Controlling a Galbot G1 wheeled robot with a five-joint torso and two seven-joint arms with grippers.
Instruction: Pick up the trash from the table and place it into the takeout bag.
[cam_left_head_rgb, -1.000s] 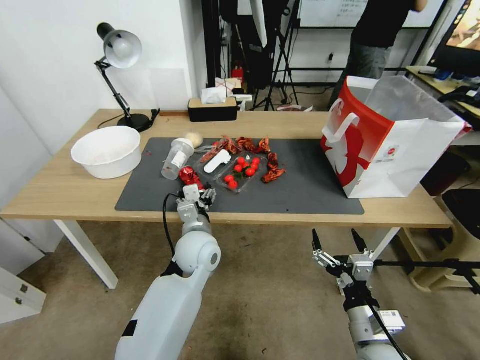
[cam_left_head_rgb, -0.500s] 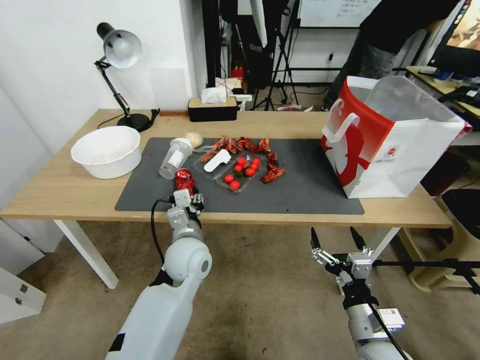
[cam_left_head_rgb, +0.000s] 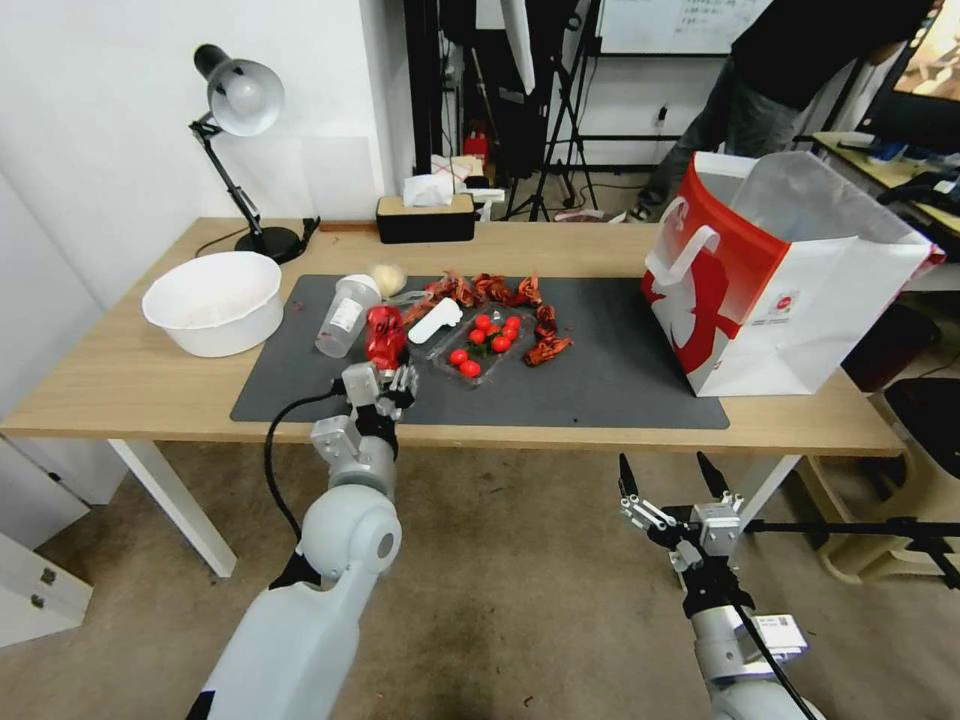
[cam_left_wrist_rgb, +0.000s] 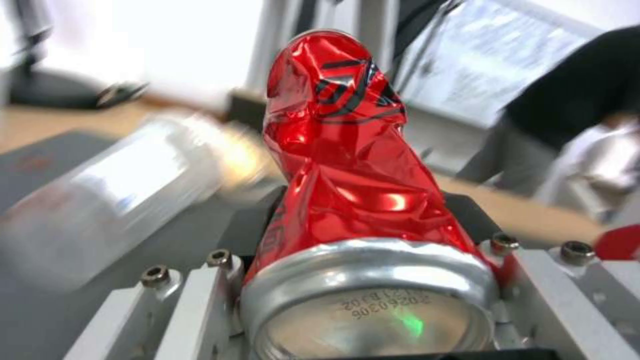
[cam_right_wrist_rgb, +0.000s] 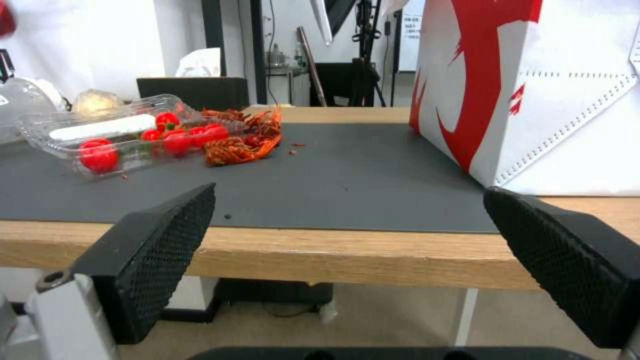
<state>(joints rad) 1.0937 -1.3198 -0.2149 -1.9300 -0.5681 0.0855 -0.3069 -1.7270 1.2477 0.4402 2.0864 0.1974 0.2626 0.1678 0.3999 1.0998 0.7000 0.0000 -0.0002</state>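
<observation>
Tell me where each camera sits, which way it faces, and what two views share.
Head: up high, looking down at the table; both arms show, left pincer holding the can, right pincer open in front of the table's edge.
Left wrist: behind the fingers, looking along the crushed can.
Right wrist: just above table height, looking across the mat.
Head and right wrist share the bag.
</observation>
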